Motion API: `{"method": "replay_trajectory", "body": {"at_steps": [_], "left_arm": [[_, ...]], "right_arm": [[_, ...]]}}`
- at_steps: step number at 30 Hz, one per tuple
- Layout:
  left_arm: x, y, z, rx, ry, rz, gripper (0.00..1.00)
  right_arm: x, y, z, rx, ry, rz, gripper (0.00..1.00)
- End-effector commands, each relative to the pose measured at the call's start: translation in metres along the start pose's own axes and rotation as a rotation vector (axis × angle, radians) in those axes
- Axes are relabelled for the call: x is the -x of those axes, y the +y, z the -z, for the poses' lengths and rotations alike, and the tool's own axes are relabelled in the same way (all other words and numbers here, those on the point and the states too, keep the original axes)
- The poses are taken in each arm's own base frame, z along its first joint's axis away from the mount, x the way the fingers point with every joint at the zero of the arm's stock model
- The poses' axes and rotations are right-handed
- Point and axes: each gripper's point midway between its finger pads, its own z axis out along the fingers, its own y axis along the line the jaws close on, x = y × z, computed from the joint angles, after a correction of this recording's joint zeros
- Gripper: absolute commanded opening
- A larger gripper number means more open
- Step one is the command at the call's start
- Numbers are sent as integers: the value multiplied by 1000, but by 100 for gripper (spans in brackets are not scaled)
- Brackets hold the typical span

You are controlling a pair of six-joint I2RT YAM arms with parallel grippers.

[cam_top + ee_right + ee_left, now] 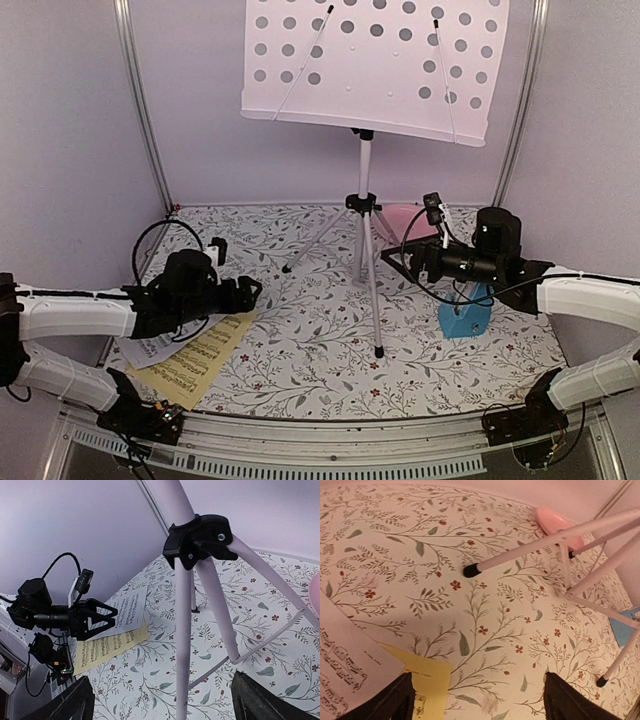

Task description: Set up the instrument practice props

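Entry, placed by the music stand point(365, 215):

- The music stand, a silver tripod, is being shown upright on the floral table cover point(320, 350). Its perforated pale desk point(370, 60) is being carried bare at the top of the pole.
- The white sheet point(148, 350) and the yellow sheet point(205, 362) are being shown flat on the cover, well to the left of the stand. They overlap at one edge.
- The blue metronome point(465, 318) is being shown just right of the stand's front leg, partly hidden by the right arm.
- The pink plate point(405, 218) is being shown behind and right of the stand's legs.
- The left gripper point(245, 292) is being held over the sheets, left of the stand. Its jaws are spread with nothing between them.
- The right gripper point(400, 258) is being pointed at the stand from the right. Its jaws are spread wide short of the stand, with no contact seen
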Motion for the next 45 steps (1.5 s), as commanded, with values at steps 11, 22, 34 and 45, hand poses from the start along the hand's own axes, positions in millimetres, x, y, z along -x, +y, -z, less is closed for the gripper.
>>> {"method": "replay_trajectory", "body": {"at_steps": [11, 22, 34, 45], "left_arm": [[-57, 155, 8, 499, 193, 439, 89], [-76, 114, -55, 459, 233, 669, 83], [43, 62, -140, 358, 48, 632, 87], [24, 95, -6, 345, 50, 533, 99]], "right_arm": [[-15, 59, -21, 78, 70, 34, 96], [-35, 86, -29, 122, 126, 35, 96], [-35, 87, -34, 109, 140, 41, 96], [-37, 95, -40, 143, 135, 41, 96]]}}
